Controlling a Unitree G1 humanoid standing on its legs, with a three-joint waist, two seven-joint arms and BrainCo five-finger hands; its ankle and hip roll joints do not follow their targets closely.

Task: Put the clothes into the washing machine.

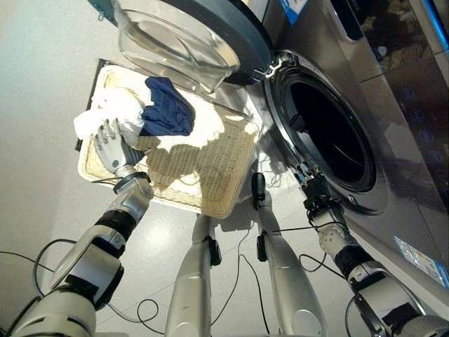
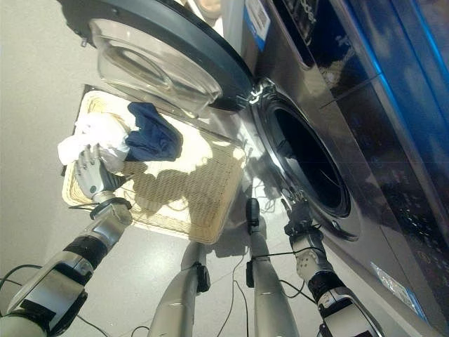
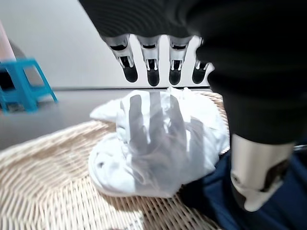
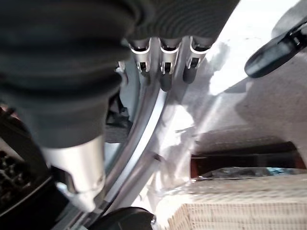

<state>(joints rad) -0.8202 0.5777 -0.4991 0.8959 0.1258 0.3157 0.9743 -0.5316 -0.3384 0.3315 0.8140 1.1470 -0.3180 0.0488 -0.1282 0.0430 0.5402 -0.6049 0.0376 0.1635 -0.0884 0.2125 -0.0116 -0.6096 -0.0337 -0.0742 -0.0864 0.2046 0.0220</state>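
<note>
Washing machine (image 1: 393, 112): front loader, drum opening (image 1: 330, 133) dark and looks empty, door (image 1: 189, 28) swung fully open. The door's glass bowl hangs out over the far end of the basket.

Wicker basket (image 1: 210, 168) on the floor, just beside the machine on its door side, one corner close under the door hinge. Both garments sit at the basket end farthest from the drum.

Clothes, both in the basket and touching each other:
- white garment (image 1: 112, 112), bunched, on the outer side away from the machine
- navy garment (image 1: 167, 107), crumpled, on the side nearer the machine, just clear of the door glass

Left hand (image 1: 112, 144) hovers over the white garment with fingers (image 3: 152, 72) straight and slightly spread, thumb apart, nothing gripped. Wrist view shows its shadow on the cloth, so it looks close but not closed.

Right hand (image 1: 316, 193) is low at the drum rim, fingers extended side by side, empty. Whether it touches the rim I can't tell.

Risks from here, my read:
- Lift path: the open door stands beside the garments. A straight pull up toward the drum could clip the glass bowl.
- Loose white bundle: a shallow grasp may catch one fold, so it trails and snags on the wicker rim or drops to the floor.
- The two garments touch, so the navy one may get dragged halfway out.
- The right hand sits in the loading path at the opening. Arm clash possible if it's not cleared.
</note>
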